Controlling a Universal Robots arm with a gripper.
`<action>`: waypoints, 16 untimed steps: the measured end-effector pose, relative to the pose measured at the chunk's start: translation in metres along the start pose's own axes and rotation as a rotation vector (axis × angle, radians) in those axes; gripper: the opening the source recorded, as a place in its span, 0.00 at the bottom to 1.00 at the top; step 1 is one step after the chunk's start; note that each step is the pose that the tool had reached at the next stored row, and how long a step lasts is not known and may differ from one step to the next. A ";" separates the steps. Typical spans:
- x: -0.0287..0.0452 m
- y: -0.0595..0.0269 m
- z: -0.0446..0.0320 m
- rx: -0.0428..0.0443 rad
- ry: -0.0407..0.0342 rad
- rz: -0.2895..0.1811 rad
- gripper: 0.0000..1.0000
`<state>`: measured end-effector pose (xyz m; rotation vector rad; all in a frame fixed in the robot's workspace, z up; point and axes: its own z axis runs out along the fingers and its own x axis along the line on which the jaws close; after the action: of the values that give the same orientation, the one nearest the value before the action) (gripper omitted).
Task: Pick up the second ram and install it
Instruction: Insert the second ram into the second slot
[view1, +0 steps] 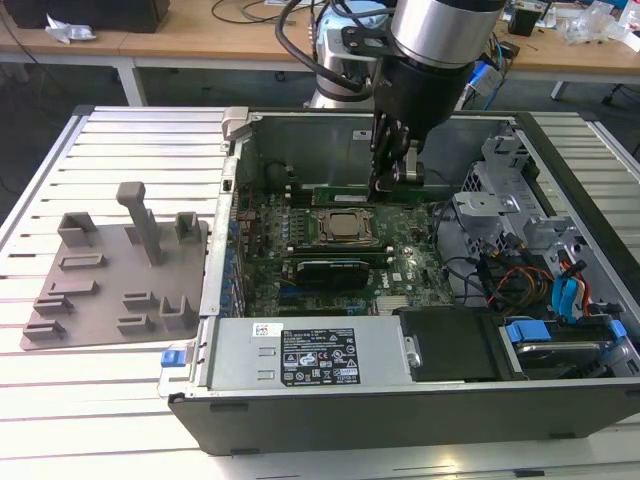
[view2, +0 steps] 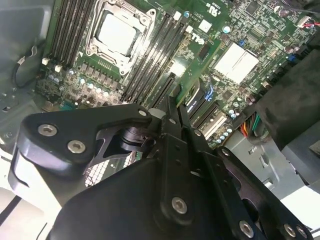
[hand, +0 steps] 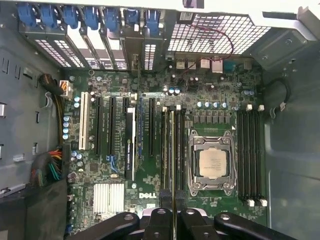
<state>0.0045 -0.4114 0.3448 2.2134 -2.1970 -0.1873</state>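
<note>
The second ram (hand: 173, 150), a thin green memory stick, is clamped in the gripper (hand: 173, 222), whose two fingers are drawn in narrow against its flat sides. In the first wrist view the stick shows edge-on as a fine line running out from between the fingertips. It lies in line with the bank of memory slots (hand: 181, 150) between the processor socket (hand: 212, 162) and the upright black card (hand: 130, 145). In the exterior view the stick (view1: 345, 189) is a level green strip at the tip of the gripper (view1: 395, 182). It appears along the far side of the socket (view1: 345, 225), toward the far wall of the case. Whether it is already seated in a slot or is just above one cannot be told. In the second wrist view the stick's dark edge (view2: 167, 90) juts from the gripper (view2: 171, 109) over the green motherboard (view2: 225, 30). The open computer case (view1: 400, 425) lies on a slatted table (view1: 100, 420), toward the table's edge at the exterior view's right. A grey plastic tray (view1: 60, 300) sits just beside the case, toward the table's edge at the exterior view's left.
</note>
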 end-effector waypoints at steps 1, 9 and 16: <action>0.0001 -0.0001 0.0006 0.0000 -0.0001 0.000 0.14; 0.0007 -0.0009 0.0092 0.0000 -0.0001 0.000 0.14; 0.0012 -0.0017 0.0177 0.0000 -0.0002 0.000 0.14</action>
<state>0.0045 -0.4113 0.3270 2.2136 -2.1971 -0.1876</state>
